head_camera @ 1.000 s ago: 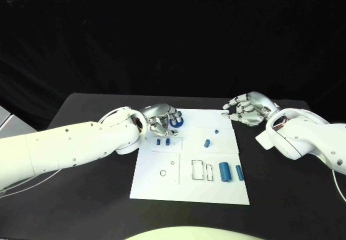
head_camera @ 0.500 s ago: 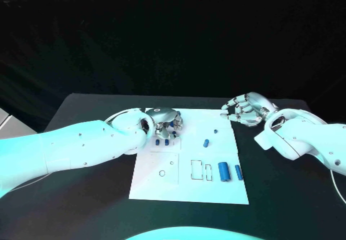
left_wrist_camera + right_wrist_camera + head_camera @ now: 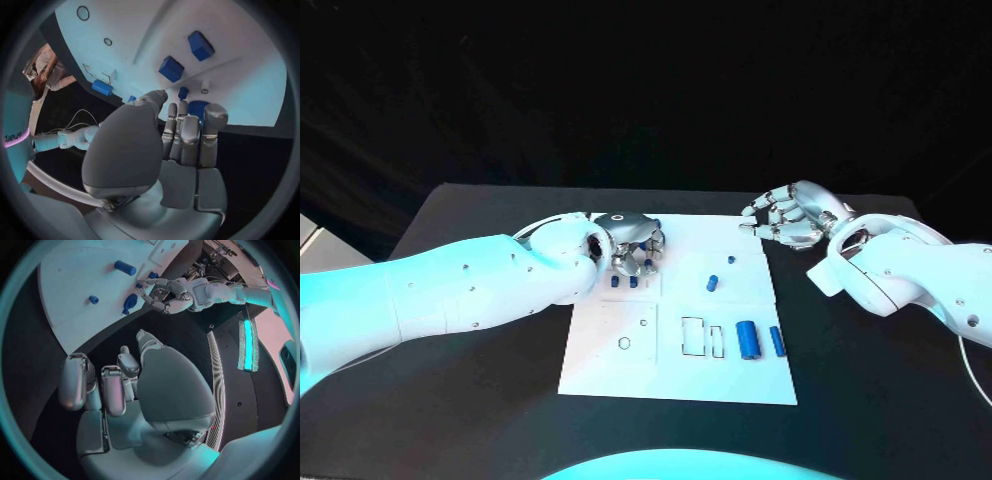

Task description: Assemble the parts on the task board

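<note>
- The left hand point(image 3: 636, 245) is positioned over the far left corner of the task board point(image 3: 733, 380), fingers curled downward. The left wrist view shows a blue part point(image 3: 199, 107) partly hidden behind the fingertips point(image 3: 215, 114). It appears to be pinched there, but the contact is not clear enough to confirm.
- The two small blue blocks point(image 3: 623, 282) stand side by side on the board just near of the left hand, directly below the fingers. The left hand is by far the nearer hand to them. In the left wrist view the same blocks point(image 3: 186, 56) lie ahead of the fingertips, apart from them.
- The right hand point(image 3: 788, 220) hangs over the desk point(image 3: 473, 400) just off the far right corner of the board, fingers curled in with nothing in them. It touches no part.
- The large blue cylinder point(image 3: 749, 341) and the slimmer blue pin point(image 3: 777, 342) lie side by side at the near right of the board, long axes running near to far. Both are well apart from either hand; the right arm is on their side.
- A short blue peg point(image 3: 713, 286) lies mid-board, between the hands.
- The head view gives the board layout. The left wrist view also shows the part at the left fingertips. The right wrist view shows the left hand point(image 3: 164, 294) over the board from the opposite side.
</note>
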Controlling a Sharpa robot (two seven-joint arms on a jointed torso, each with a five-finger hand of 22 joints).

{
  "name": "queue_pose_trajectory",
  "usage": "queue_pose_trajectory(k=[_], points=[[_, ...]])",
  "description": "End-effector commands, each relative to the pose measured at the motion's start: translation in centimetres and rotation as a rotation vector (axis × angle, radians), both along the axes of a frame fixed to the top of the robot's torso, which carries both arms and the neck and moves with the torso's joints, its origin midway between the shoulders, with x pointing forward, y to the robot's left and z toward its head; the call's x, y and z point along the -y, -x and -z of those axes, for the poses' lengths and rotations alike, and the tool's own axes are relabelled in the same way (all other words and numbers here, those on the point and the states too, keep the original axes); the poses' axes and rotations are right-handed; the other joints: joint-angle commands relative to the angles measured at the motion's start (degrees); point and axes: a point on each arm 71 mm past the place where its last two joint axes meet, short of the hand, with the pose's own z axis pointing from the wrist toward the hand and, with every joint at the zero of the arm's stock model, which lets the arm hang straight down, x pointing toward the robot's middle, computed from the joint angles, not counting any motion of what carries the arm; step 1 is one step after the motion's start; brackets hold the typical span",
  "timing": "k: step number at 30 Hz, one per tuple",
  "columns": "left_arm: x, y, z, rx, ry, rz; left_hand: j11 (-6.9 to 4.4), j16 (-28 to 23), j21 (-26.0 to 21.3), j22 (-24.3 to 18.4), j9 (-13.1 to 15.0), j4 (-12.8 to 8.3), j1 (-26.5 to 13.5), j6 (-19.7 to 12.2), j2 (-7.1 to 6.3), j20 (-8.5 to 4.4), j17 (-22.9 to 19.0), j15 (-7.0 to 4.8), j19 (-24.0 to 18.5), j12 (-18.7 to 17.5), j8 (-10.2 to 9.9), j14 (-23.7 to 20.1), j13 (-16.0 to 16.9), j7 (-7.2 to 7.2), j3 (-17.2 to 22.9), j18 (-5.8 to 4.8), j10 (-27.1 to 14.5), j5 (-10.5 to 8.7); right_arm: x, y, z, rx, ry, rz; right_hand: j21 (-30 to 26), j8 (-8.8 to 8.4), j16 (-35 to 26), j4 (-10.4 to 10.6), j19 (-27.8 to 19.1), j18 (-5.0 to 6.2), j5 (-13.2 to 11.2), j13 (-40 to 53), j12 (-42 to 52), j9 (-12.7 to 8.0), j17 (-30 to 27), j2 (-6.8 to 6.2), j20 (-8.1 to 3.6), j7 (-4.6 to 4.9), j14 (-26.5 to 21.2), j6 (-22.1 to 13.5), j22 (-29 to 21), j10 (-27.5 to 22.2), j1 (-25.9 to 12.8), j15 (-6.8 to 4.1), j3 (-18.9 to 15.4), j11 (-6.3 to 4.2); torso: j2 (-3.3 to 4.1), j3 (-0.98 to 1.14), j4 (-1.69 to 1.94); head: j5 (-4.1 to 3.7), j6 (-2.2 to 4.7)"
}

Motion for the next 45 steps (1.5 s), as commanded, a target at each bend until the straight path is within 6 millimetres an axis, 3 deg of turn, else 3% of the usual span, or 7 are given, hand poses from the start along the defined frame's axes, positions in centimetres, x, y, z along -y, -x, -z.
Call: queue_pose_trajectory(k=[1,17,25,30,45], points=[[0.02,-0.14,0.06,0.003,-0.038,-0.006,0.26,0.49,0.61,0.42,0.1,0.0,0.74,0.48,0.07,0.05,0.12,0.03,0.66,-0.52,-0.37,0.54,-0.16,0.07,0.63,-0.63,0.14,0.0,-0.17,0.05,-0.02,0.007,0.002,-0.015,0.31,0.24,0.04,-0.05,0.09,0.85,0.19,0.04,0.36,-0.07,5.02,-0.08,0.0,0.01,3.35,-0.21,3.79,0.14,-0.41,0.24,0.38,-0.05,-0.06,-0.01,-0.01,0.06,-0.02],[-0.17,-0.75,0.39,-0.03,-0.065,-0.027,0.86,0.57,1.08,0.85,0.2,0.03,0.78,0.28,-0.12,0.45,-0.32,0.54,0.5,-2.07,-1.06,0.71,-0.86,-0.15,1.54,-0.63,-0.85,-0.11,-0.27,0.07,0.01,0.004,0.003,-0.019,0.45,0.27,0.02,-0.05,0.17,0.82,0.22,0.09,0.44,-0.08,4.99,-0.05,0.0,0.0,3.35,-0.17,3.88,0.27,-0.39,0.23,0.45,-0.07,-0.09,0.04,-0.01,0.02,-0.1],[0.02,-0.91,0.55,-0.044,-0.068,-0.025,0.7,0.96,2.1,1.94,0.37,-0.17,1.15,0.59,0.11,0.52,0.34,0.46,1.19,-2.16,-1.17,1.24,-0.96,0.09,2.23,-0.81,0.17,-0.16,-0.34,0.07,0.01,0.004,0.003,-0.02,0.45,0.31,0.03,-0.05,0.19,0.82,0.23,0.15,0.54,-0.09,5.02,-0.04,-0.02,-0.01,3.37,-0.13,3.9,0.45,-0.39,0.21,0.54,-0.09,-0.08,0.04,-0.14,0.01,-0.17],[0.1,-1.04,0.59,-0.045,-0.064,-0.026,0.43,1.1,2.6,2.44,0.51,-0.25,1.26,0.83,0.12,0.44,0.43,0.26,1.51,-2.19,-1.23,1.51,-1.0,0.24,2.62,-0.88,1.18,-0.2,-0.35,0.09,0.01,0.004,0.002,-0.021,0.45,0.31,0.03,-0.05,0.19,0.82,0.23,0.15,0.54,-0.09,5.02,-0.04,-0.02,-0.01,3.37,-0.13,3.9,0.45,-0.39,0.21,0.54,-0.09,-0.06,0.03,-0.01,-0.16,-0.15],[0.3,-1.12,0.55,-0.04,-0.05,-0.018,-2.42,1.73,5.85,5.9,1.89,-2.22,2.66,3.81,1.05,-1.45,1.85,-2.14,4.06,-2.64,-0.86,3.71,-0.53,0.28,4.89,-1.63,7.71,-0.73,-0.42,0.11,0.0,0.003,0.002,-0.022,0.44,0.35,-0.01,-0.03,0.21,0.82,0.24,0.11,0.55,-0.1,4.98,-0.04,-0.03,-0.02,3.36,-0.11,3.91,0.52,-0.42,0.2,0.6,-0.1,-0.07,0.04,-0.01,-0.26,-0.23]])
